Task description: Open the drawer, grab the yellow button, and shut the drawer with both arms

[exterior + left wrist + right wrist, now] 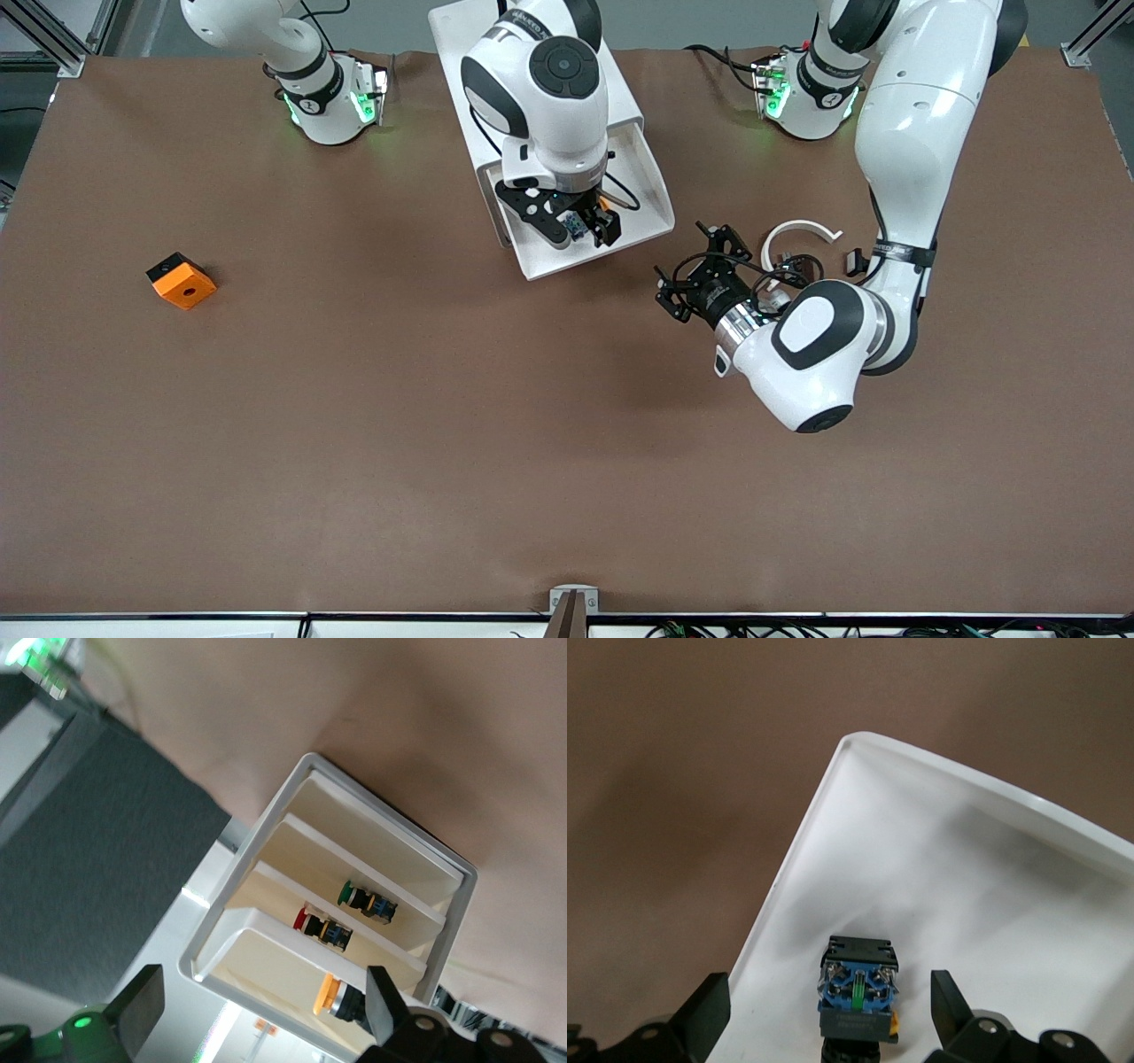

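Note:
The drawer [654, 197] stands pulled out of the white cabinet [461, 62], its white tray open toward the front camera. In it lies the button [576, 223], blue-grey base up, with a bit of orange cap showing. My right gripper [581, 232] hangs low in the tray, open, one finger on each side of the button [859, 997] and not touching it. The drawer's rim [804, 828] curves past it. My left gripper [685, 268] is open and empty, high over the table beside the drawer's front corner, toward the left arm's end.
The left wrist view shows the cabinet's cream drawer fronts [372, 837], with a green [368, 901], a red [323, 928] and an orange-yellow-capped button [341, 999]. An orange block [182, 280] lies toward the right arm's end. A white curved band [802, 229] with black clips is beside the left arm.

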### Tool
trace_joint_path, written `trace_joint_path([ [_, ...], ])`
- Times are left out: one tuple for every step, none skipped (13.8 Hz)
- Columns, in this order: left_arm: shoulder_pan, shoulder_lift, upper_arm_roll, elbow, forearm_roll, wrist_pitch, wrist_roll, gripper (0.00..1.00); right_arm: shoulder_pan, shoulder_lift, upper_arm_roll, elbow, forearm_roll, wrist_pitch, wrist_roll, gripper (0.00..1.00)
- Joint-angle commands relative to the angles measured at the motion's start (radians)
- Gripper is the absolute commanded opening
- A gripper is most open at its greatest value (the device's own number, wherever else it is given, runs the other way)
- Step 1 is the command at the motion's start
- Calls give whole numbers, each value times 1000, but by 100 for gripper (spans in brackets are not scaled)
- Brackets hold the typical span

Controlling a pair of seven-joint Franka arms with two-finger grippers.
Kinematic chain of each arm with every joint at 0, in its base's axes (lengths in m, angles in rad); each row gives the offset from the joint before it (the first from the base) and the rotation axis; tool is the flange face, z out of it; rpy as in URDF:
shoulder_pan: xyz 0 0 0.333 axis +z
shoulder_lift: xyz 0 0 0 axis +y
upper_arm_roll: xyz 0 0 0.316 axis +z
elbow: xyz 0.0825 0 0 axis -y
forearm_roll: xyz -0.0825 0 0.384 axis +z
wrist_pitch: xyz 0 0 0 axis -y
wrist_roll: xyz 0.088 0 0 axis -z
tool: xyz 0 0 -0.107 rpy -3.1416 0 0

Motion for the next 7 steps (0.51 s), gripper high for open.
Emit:
trace_joint_path([
  [-14, -52, 19, -8, 89, 105, 202, 100, 3, 19, -1, 33, -10, -8, 17, 100],
  [-15, -76, 18, -11, 126, 178, 269, 100, 6, 22, -3, 34, -12, -8, 17, 100],
  [-15, -82, 15, -13, 156, 258, 325, 100, 9, 25, -3, 33, -12, -8, 17, 100],
  [-15, -102, 12, -16, 184, 335, 357, 100, 11, 31, -3, 34, -12, -8, 17, 100],
  [-17, -119, 6, -22, 218, 404, 376, 100, 12, 34, -1, 35, -12, -8, 17, 100],
  [-17, -139, -5, -26, 244, 476, 396, 100, 13, 37, -1, 33, -12, -8, 17, 100],
  [-21, -151, -11, -40, 264, 540, 411, 100, 16, 39, -1, 33, -12, -8, 17, 100],
])
